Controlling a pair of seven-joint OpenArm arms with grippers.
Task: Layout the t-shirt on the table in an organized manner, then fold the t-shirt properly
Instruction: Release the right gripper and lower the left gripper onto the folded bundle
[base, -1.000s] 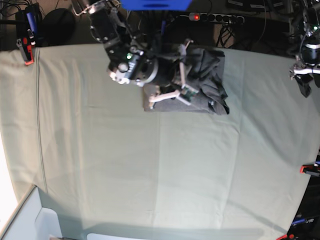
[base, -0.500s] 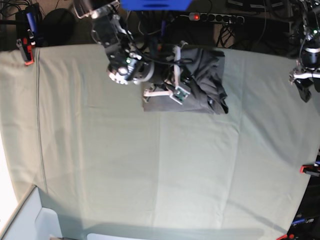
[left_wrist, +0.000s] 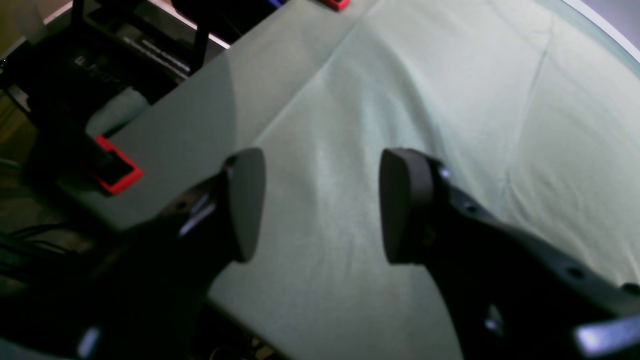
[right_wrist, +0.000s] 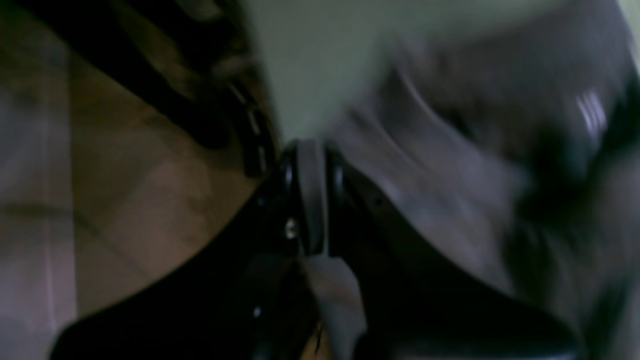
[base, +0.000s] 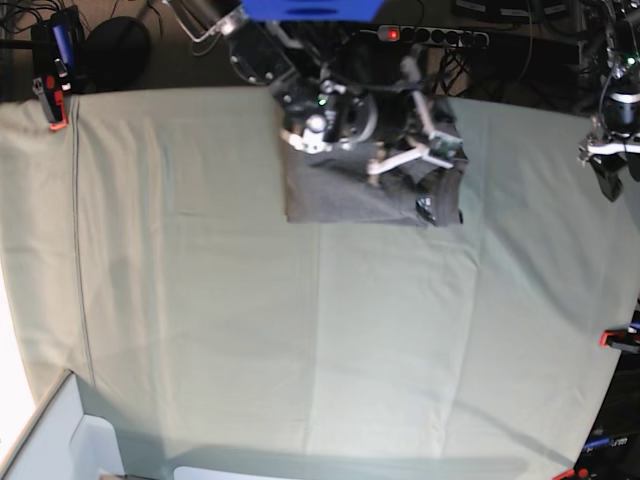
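My right gripper (base: 440, 150) has swung leftward across the t-shirt (base: 340, 195), jaws clenched on its fabric; left gripper (left_wrist: 320, 205) hangs released above the counter (base: 300, 340).

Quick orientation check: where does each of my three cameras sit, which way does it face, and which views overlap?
Base: overhead, looking down on the table; both arms show.
Left wrist: behind the left hand, open over bare cloth at the table's edge, near a red clamp.
Right wrist: behind the right hand, shut on the t-shirt; blurred.
Shared: base and right wrist both show the t-shirt; all three show the table.
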